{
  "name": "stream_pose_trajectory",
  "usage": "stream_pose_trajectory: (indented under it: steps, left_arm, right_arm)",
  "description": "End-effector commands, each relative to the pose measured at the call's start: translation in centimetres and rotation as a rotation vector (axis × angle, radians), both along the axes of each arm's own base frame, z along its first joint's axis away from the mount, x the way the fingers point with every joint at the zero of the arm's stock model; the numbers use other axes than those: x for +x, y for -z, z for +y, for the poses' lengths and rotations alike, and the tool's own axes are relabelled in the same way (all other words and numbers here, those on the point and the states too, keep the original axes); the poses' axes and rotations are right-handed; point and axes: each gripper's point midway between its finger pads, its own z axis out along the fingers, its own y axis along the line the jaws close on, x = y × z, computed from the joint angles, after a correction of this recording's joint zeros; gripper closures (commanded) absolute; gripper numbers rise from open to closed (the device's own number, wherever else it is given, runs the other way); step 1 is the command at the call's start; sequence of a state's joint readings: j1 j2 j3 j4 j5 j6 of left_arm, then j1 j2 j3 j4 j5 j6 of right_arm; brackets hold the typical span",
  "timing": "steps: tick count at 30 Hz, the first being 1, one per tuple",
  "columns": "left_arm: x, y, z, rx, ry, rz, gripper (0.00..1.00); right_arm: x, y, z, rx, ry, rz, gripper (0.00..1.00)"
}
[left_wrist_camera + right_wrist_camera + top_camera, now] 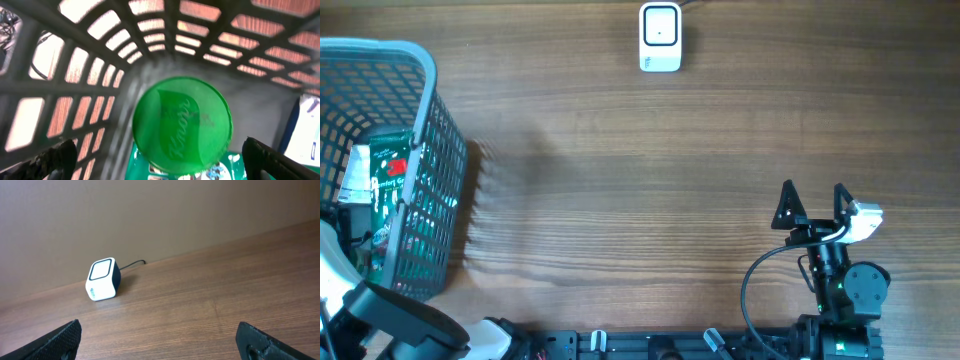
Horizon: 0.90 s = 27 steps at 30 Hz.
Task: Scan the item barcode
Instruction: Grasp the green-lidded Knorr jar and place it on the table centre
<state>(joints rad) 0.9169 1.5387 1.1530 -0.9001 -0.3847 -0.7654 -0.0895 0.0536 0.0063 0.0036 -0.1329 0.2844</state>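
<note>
Gaping wide and empty, left gripper [162, 164] and right gripper [813, 203] hover above the wood-grain table [620, 180].

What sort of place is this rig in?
Probably a mock shop checkout: a countertop barcode scanner on a wooden table, and a grey basket holding packaged groceries, one a green Knorr tub.

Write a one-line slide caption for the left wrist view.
Inside the basket, open left fingers frame a green Knorr lid straight ahead.
</note>
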Motion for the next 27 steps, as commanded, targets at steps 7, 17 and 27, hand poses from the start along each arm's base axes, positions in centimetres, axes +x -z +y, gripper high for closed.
stream_pose_trajectory:
  steps: [7, 17, 27]
  left_arm:
    - [1.4, 3.9, 1.6, -0.048, -0.012, -0.041, 0.00]
    - [1.5, 8.9, 1.7, -0.137, -0.008, 0.032, 0.43]
    - [6.0, -5.4, -1.2, 0.121, 0.152, -0.178, 0.51]
  right_arm:
    - [0.0, -0.1, 0.0, 0.007, 0.003, -0.003, 0.00]
    - [0.0, -0.1, 0.0, 0.007, 0.003, -0.003, 0.00]
    - [0.0, -0.1, 0.0, 0.007, 0.003, -0.003, 0.00]
